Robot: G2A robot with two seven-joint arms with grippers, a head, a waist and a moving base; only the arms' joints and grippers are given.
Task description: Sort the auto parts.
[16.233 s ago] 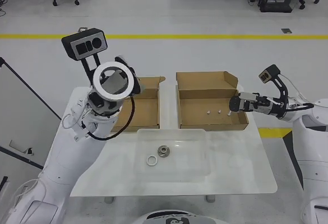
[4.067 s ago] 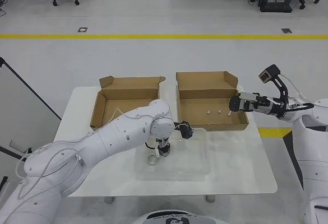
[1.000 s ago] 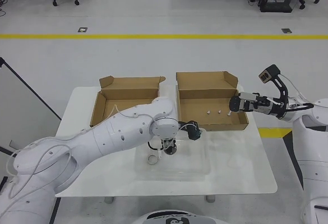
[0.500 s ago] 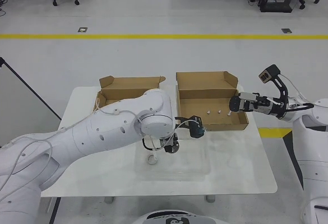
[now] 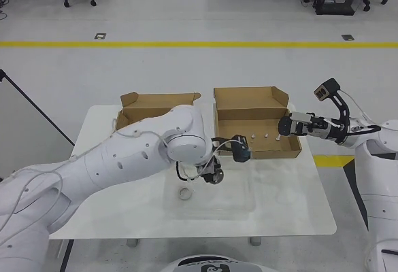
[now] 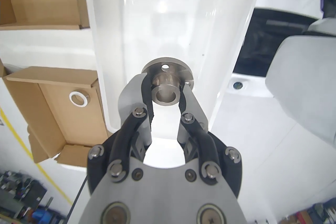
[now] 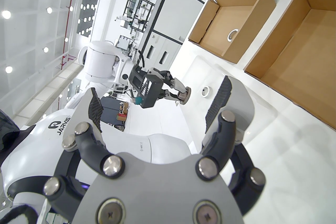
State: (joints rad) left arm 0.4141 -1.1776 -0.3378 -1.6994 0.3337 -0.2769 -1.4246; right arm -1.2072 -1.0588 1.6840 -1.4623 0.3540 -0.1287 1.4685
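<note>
Flanged metal hub is the part in hand. The left gripper has its fingers pinching the hub's short neck from both sides, with the wide flange pointing away from the wrist. In the top view the gripper holds it in the air above the clear plastic tray, near the tray's far side and not touching it.

The right gripper hangs at the outer edge of the right cardboard box. Its fingers are spread wide and hold nothing.

I judge the sorting to be well advanced but not finished. Three small white parts lie in a row on the floor of the right box. One ring-shaped part, white with a metal edge, lies in the left cardboard box. Inside the tray I can see only one part, a white ring near the left end.

What is left, as I understand it, is to put the hub into the proper box and then to take the last ring out of the tray. From these pictures I cannot tell which box is meant for the hub. Both boxes stand on the tabletop just behind the tray.
</note>
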